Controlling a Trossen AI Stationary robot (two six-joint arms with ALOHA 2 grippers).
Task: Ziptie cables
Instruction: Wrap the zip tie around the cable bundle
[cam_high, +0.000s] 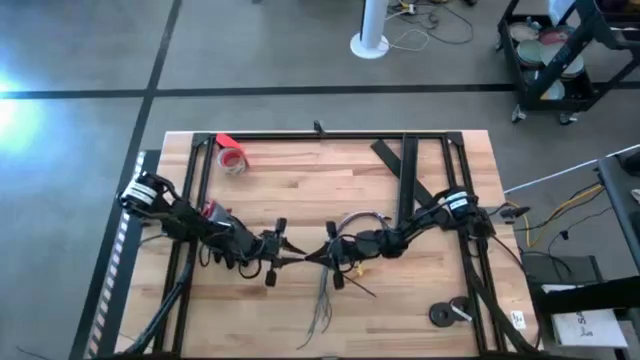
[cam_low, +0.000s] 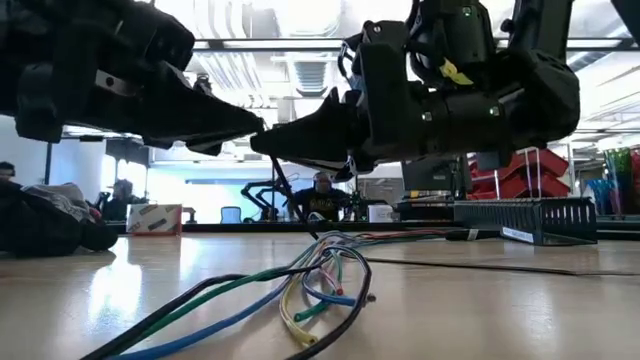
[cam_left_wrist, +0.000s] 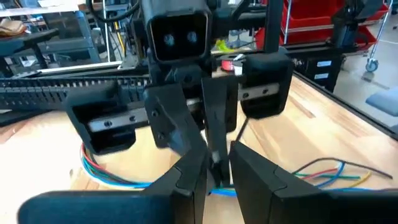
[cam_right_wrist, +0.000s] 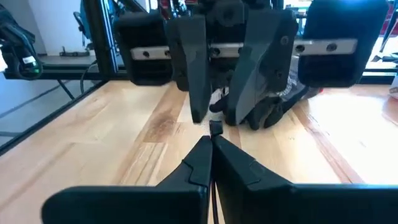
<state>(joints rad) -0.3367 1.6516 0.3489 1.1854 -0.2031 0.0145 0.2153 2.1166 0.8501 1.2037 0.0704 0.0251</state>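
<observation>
The cables (cam_high: 325, 300) lie loose on the table near its front edge, green, blue, yellow and dark strands, curled in the low view (cam_low: 310, 280). Above them my two grippers meet tip to tip. My right gripper (cam_right_wrist: 211, 146) is shut on the ziptie (cam_right_wrist: 216, 127), a thin dark strip. My left gripper (cam_left_wrist: 217, 177) is open. Its fingers (cam_right_wrist: 196, 93) stand on either side of the ziptie's blocky end, and I cannot see them touching it. In the low view both grippers (cam_low: 258, 133) hang a hand's height above the table. My right gripper pinches the ziptie between its two fingertips, just behind the small blocky end (cam_right_wrist: 216, 129), which sticks out beyond them. The strip (cam_right_wrist: 212, 186) runs steeply down to the cables from the fingers. They lie about level, pointing toward the table's left, and hold that end clear above the table.
A red tape roll (cam_high: 232, 158) lies at the far left. Wide flat black strips (cam_high: 405, 170) lie at the far right, and black round parts (cam_high: 450, 312) at the near right. A black frame (cam_high: 330, 137) rims the table. People sit in the room behind (cam_low: 320, 195).
</observation>
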